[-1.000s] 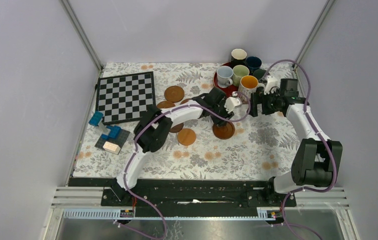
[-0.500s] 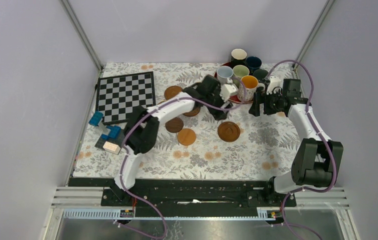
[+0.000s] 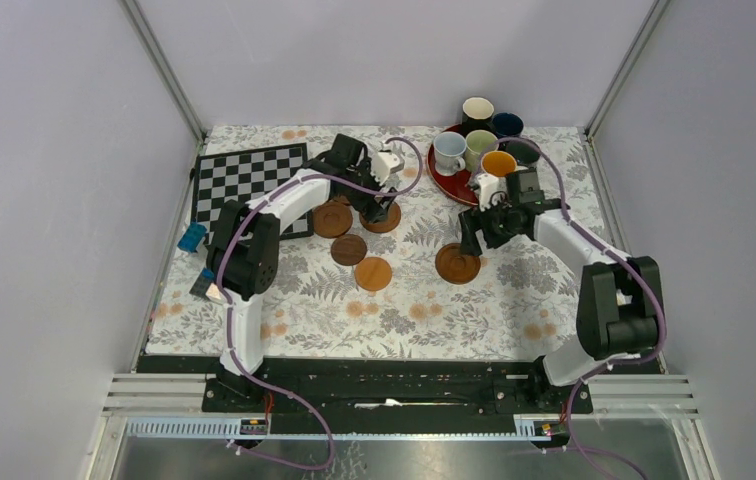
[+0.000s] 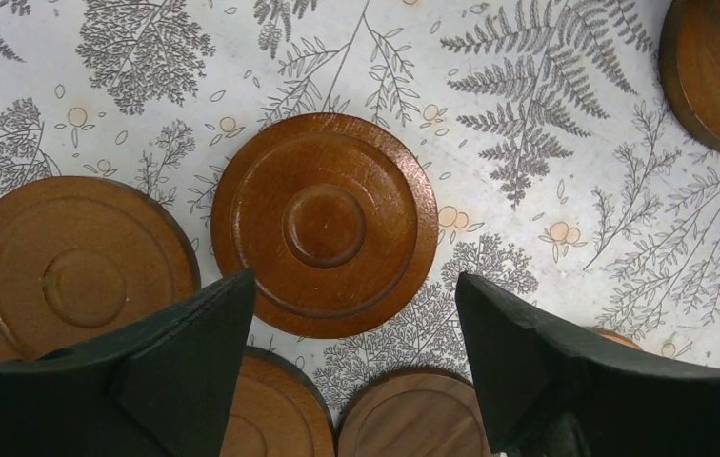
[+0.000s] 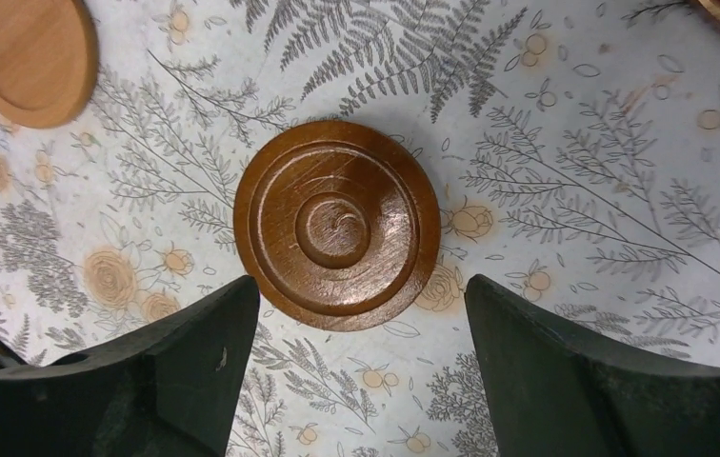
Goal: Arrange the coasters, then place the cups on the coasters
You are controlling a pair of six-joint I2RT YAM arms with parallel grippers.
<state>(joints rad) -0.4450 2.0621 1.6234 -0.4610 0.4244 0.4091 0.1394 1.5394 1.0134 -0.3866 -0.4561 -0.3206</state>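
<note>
Several brown wooden coasters lie on the floral cloth. My left gripper hangs open and empty over a cluster of them at the back middle. In the left wrist view a reddish coaster lies just ahead of the open fingers, with others around it. My right gripper hangs open and empty over a lone dark coaster, which sits just ahead of its jaws. Several cups stand on the red tray, among them an orange-inside mug and a pale green one.
A chessboard lies at the back left, with blue and tan blocks in front of it. A light coaster and a dark one sit mid-table. Grey walls close in the table on three sides.
My left gripper let go of the lone dark coaster, opened and swung back-left over the coaster cluster. My right gripper moved from beside the orange-inside mug to above that coaster.
</note>
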